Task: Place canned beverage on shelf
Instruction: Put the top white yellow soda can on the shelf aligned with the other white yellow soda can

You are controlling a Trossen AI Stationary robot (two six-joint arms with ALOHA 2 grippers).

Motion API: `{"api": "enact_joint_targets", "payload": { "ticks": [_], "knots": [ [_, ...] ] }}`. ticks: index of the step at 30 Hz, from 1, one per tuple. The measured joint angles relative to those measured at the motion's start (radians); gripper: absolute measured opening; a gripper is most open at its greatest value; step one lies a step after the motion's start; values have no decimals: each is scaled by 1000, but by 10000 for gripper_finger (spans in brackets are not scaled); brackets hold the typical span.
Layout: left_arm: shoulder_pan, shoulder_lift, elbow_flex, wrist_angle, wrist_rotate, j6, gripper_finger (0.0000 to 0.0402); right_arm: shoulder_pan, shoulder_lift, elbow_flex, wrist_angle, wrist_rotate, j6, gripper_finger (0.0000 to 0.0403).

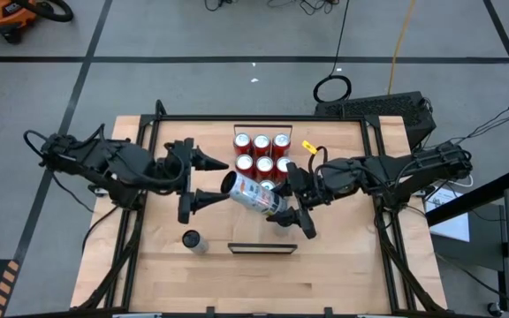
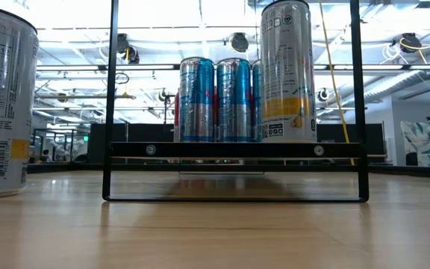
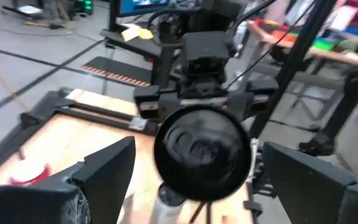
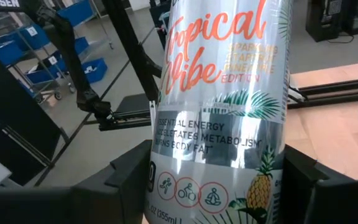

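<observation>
A silver can point(image 1: 253, 194) printed "Tropical Vibe" point(image 4: 219, 56) lies nearly level above the table's middle, with my right gripper point(image 1: 278, 203) shut on it. Its top end point(image 3: 201, 152) points toward my left gripper point(image 1: 224, 181), which is open. The left fingers point(image 3: 104, 177) stand on either side of that end with gaps showing. The shelf point(image 1: 262, 248) stands near the table's front edge, and its black frame point(image 2: 234, 149) fills the low view. A second silver can point(image 1: 193, 240) stands upright on the table, left of the shelf. My right gripper pinches the can's lower body point(image 4: 166, 186) between its two fingers point(image 4: 120, 183), one on each side, near the bottom end. The fingers come about level from the table's right and lie along the can. The can is lifted clear, its top end toward the left arm.
Several red-topped cans point(image 1: 262, 152) stand packed at the table's far middle, behind the held can. In the low view a taller silver can point(image 2: 288, 71) stands behind the shelf frame's bar. Bare wood point(image 1: 343, 265) lies right of the shelf.
</observation>
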Motion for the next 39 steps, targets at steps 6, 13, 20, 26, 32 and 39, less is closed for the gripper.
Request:
{"api": "enact_joint_targets", "payload": {
  "ticks": [6,13,20,26,32,39],
  "knots": [
    [67,23,1,50,157,1,352,0,0,0,3,1,-4,225],
    [107,58,0,47,221,2,352,0,0,0,3,1,-4,225],
    [108,63,0,47,253,-4,330,0,1,0,3,1,-4,226],
    [108,63,0,46,266,1,265,0,1,0,3,-7,-15,226],
    [108,63,0,45,266,-1,244,0,1,0,-3,-3,-16,244],
    [107,63,0,44,263,-30,249,1,-14,1,-29,2,12,275]
  ]
}}
